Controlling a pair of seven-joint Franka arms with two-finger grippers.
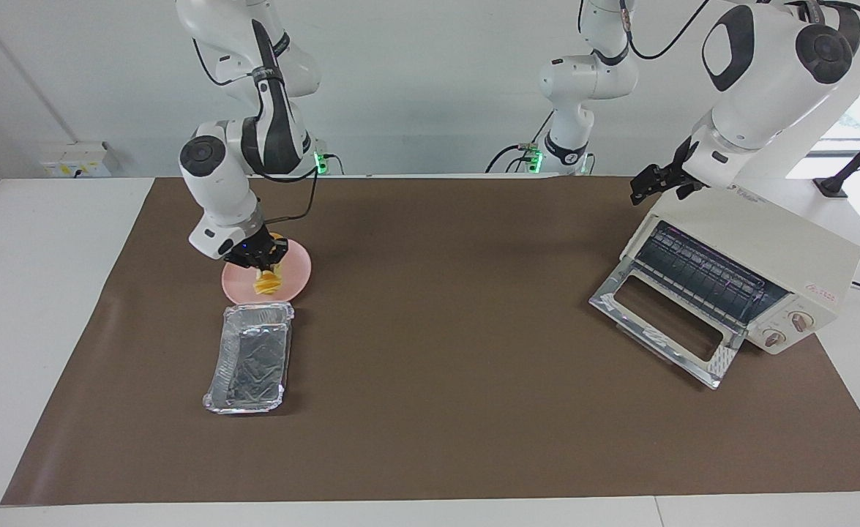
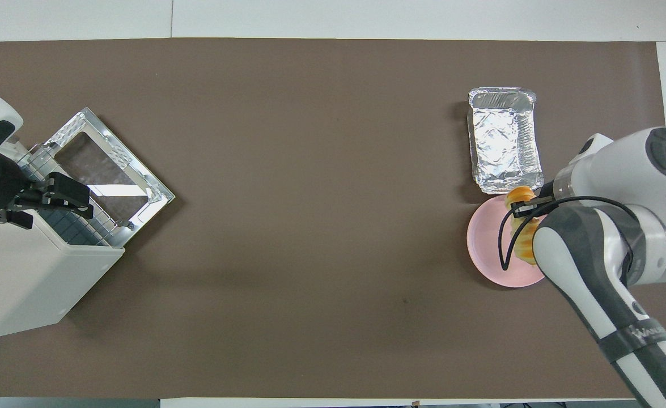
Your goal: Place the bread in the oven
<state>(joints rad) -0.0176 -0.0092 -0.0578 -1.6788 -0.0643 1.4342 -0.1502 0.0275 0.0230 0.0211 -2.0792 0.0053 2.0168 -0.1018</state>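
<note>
The bread (image 1: 268, 282), a golden ridged loaf, is held above the round pink plate (image 1: 296, 272) toward the right arm's end of the table. It also shows in the overhead view (image 2: 520, 196). My right gripper (image 1: 263, 258) is above the plate, shut across the loaf's middle. The cream-white oven (image 1: 759, 241) stands toward the left arm's end, its glass door (image 1: 664, 322) dropped open and its wire rack (image 1: 708, 274) showing. My left gripper (image 1: 651, 187) hangs open and empty over the oven's top edge, above the rack.
A silver foil tray (image 1: 249, 359) lies beside the plate, farther from the robots, touching its rim. A brown mat (image 1: 444, 351) covers the table. Cables run from the arm bases along the table's near edge.
</note>
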